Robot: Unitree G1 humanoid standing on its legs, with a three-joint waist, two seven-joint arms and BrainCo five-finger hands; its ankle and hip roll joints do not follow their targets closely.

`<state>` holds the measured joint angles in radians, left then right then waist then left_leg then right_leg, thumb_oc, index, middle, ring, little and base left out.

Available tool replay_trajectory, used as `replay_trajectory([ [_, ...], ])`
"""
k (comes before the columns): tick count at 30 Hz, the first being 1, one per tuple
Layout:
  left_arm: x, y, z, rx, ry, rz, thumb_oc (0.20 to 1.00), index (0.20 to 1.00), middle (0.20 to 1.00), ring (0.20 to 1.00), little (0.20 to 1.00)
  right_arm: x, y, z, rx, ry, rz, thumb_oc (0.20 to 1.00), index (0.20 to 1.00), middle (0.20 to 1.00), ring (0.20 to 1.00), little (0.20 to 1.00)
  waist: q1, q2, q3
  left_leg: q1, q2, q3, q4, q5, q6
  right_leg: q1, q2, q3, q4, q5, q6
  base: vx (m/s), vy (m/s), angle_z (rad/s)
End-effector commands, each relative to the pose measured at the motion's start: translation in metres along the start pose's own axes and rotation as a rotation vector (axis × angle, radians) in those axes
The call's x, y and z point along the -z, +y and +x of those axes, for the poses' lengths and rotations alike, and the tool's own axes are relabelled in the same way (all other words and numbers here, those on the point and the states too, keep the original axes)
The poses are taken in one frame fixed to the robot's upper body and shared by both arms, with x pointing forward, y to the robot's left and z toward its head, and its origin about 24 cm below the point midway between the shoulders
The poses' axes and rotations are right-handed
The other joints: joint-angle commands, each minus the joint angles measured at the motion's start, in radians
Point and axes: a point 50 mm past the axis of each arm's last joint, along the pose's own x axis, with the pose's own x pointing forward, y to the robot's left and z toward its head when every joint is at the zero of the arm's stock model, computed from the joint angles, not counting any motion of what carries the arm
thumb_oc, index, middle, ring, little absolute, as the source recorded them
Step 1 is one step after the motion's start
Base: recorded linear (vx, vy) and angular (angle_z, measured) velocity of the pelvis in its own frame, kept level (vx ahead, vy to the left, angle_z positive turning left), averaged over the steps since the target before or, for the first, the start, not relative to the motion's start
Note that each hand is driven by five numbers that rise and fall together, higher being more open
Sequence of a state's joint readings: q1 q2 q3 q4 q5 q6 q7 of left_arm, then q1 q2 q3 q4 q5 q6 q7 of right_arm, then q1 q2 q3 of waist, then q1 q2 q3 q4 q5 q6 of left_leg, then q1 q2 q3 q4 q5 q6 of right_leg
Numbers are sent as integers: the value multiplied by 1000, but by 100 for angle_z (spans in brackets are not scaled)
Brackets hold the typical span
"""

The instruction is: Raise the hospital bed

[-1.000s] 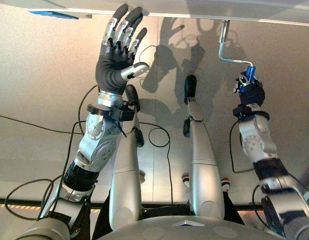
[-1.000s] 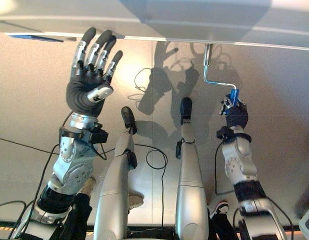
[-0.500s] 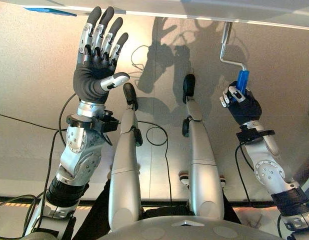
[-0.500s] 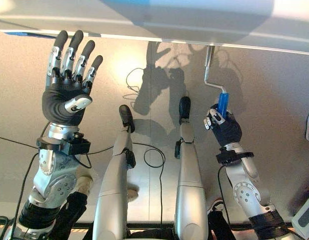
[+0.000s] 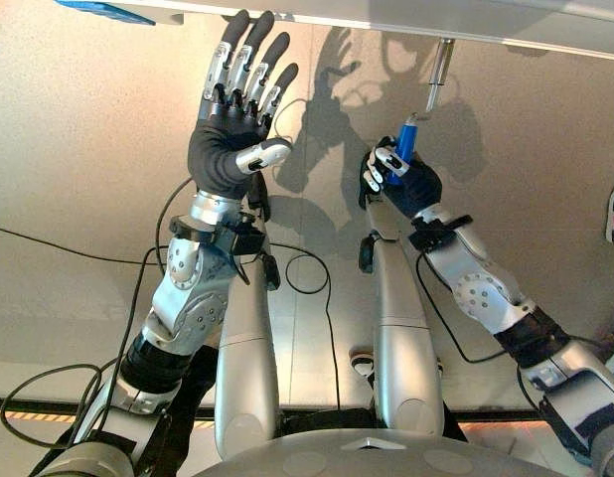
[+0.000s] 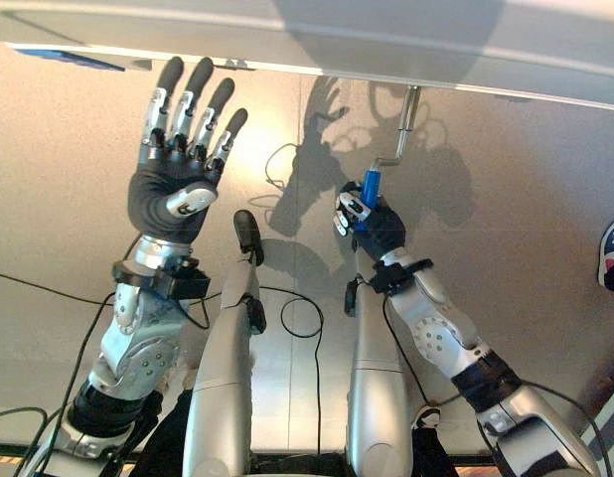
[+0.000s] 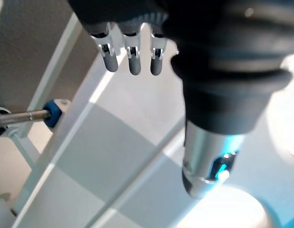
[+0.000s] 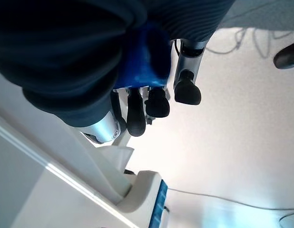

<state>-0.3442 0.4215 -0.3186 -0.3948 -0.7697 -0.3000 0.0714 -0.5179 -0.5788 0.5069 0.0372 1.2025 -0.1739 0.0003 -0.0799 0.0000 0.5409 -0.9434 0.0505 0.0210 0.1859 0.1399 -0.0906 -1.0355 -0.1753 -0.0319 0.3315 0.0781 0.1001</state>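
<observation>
One bent silver crank has its blue grip clasped by the right hand; left hand spread, holding nothing.

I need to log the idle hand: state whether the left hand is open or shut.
Open. The left hand is raised below the bed frame with fingers straight and spread, holding nothing; the right hand grips the blue crank handle.

The left hand reaches out with its dark-tipped fingers straight and close above the white bed frame, whose rails run from seven o'clock towards one. At nine o'clock a metal crank shaft ends in a blue collar against a rail.
</observation>
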Motion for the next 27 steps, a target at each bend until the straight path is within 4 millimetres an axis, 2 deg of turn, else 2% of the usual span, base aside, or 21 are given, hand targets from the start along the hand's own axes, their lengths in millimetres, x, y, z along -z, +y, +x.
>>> replay_trajectory([
  [1, -14, -19, 3, 85, -84, -65, 1000, 1000, 1000, 1000, 1000, -50, 121, 45, -521, -264, -34, 200, 200, 200, 200, 200, 68, 18, -21, 21, -43, 1, 82, -92, 26, 89, -7, -51, -81, 36, 69, 8, 13, 4],
  [3, -14, -21, 3, 89, -86, -76, 1000, 1000, 1000, 1000, 1000, -46, 121, 56, -484, -247, -48, 200, 200, 200, 200, 200, 78, 25, -21, 17, -44, -4, 86, -93, 26, 87, -10, -52, -78, 34, 67, 12, 16, 6],
  [7, -10, -26, 3, 99, -77, -123, 1000, 1000, 1000, 1000, 1000, -18, 105, 88, -299, -145, -35, 200, 200, 200, 200, 200, 109, 50, -21, 14, -49, -10, 87, -94, 29, 84, -14, -55, -74, 32, 66, 8, 36, 5],
  [8, -10, -26, 3, 99, -77, -123, 1000, 1000, 1000, 1000, 1000, -18, 105, 88, -299, -145, -34, 200, 200, 200, 200, 200, 109, 49, -21, 14, -49, -10, 87, -94, 29, 84, -14, -55, -74, 32, 66, 6, 37, 2],
  [9, -9, -29, 4, 108, -76, -142, 1000, 1000, 1000, 1000, 1000, -7, 91, 103, -179, -93, -81, 200, 200, 200, 200, 200, 123, 61, -21, 12, -51, -12, 88, -96, 30, 85, -16, -57, -76, 32, 66, 6, 34, 0],
  [10, -8, -31, 4, 113, -70, -150, 1000, 1000, 1000, 1000, 1000, 1, 81, 106, -104, -69, -75, 200, 200, 200, 200, 200, 129, 67, -21, 10, -52, -12, 89, -97, 31, 84, -16, -57, -75, 30, 65, 6, 34, 0],
  [11, -8, -30, 4, 114, -70, -149, 1000, 1000, 1000, 1000, 1000, 1, 81, 106, -104, -69, -75, 200, 200, 200, 200, 200, 129, 66, -21, 10, -52, -12, 90, -97, 31, 84, -16, -57, -75, 30, 65, 0, 0, 0],
  [13, -6, -34, 6, 131, -65, -146, 1000, 1000, 1000, 1000, 1000, 16, 51, 114, 75, 14, -122, 200, 200, 200, 200, 200, 144, 84, -21, 6, -55, -13, 94, -101, 34, 80, -17, -57, -70, 26, 64, 1, 31, 1],
  [14, -6, -34, 6, 131, -65, -146, 1000, 1000, 1000, 1000, 1000, 15, 51, 115, 74, 14, -121, 200, 200, 200, 200, 200, 144, 84, -21, 5, -55, -13, 94, -101, 34, 80, -17, -58, -70, 26, 64, 0, 0, 0],
  [16, -6, -35, 6, 137, -60, -134, 1000, 1000, 1000, 1000, 1000, 19, 31, 116, 176, 66, -192, 200, 200, 200, 200, 200, 150, 94, -21, -1, -55, -12, 96, -102, 35, 73, -16, -56, -66, 24, 63, 2, 21, 1],
  [17, -4, -36, 8, 147, -57, -113, 1000, 1000, 1000, 1000, 1000, 22, 10, 114, 270, 136, -276, 200, 200, 200, 200, 200, 154, 105, -21, -2, -56, -11, 94, -102, 34, 66, -16, -55, -63, 22, 63, 0, 0, 0],
  [19, -3, -38, 9, 152, -57, -105, 1000, 1000, 1000, 1000, 1000, 20, -14, 108, 363, 187, -348, 200, 200, 200, 200, 200, 154, 115, -21, -6, -58, -10, 93, -101, 34, 61, -17, -54, -60, 20, 63, 2, 16, 4],
  [21, -3, -41, 12, 173, -62, -102, 1000, 1000, 1000, 1000, 1000, 8, -46, 96, 500, 203, -380, 200, 200, 200, 200, 200, 156, 130, -21, -9, -61, -7, 95, -104, 35, 53, -17, -46, -54, 17, 64, 1, 4, 2],
  [22, -3, -42, 12, 175, -62, -103, 1000, 1000, 1000, 1000, 1000, 8, -46, 96, 501, 202, -380, 200, 200, 200, 200, 200, 157, 130, -21, -9, -61, -7, 95, -104, 35, 52, -17, -46, -53, 17, 65, 0, 0, 0],
  [23, -4, -45, 13, 196, -68, -101, 1000, 1000, 1000, 1000, 1000, -3, -72, 82, 601, 224, -423, 200, 200, 200, 200, 200, 157, 142, -21, -11, -62, -3, 94, -104, 38, 46, -16, -42, -51, 14, 65, 0, 0, 0],
  [24, -4, -45, 13, 197, -68, -101, 1000, 1000, 1000, 1000, 1000, -3, -72, 82, 602, 223, -424, 200, 200, 200, 200, 200, 159, 142, -21, -11, -62, -4, 95, -105, 38, 46, -16, -42, -50, 14, 65, -1, 14, 4],
  [25, -5, -47, 14, 217, -73, -100, 1000, 1000, 1000, 1000, 1000, -12, -94, 67, 678, 248, -465, 200, 200, 200, 200, 200, 156, 152, -21, -13, -62, 1, 97, -106, 40, 37, -14, -34, -42, 9, 65, 0, 0, 0],
  [27, -5, -49, 15, 236, -72, -94, 1000, 1000, 1000, 1000, 1000, -18, -114, 49, 753, 259, -468, 200, 200, 200, 200, 200, 151, 155, -21, -12, -62, 5, 99, -108, 41, 30, -12, -28, -38, 8, 65, 0, 0, 0],
])
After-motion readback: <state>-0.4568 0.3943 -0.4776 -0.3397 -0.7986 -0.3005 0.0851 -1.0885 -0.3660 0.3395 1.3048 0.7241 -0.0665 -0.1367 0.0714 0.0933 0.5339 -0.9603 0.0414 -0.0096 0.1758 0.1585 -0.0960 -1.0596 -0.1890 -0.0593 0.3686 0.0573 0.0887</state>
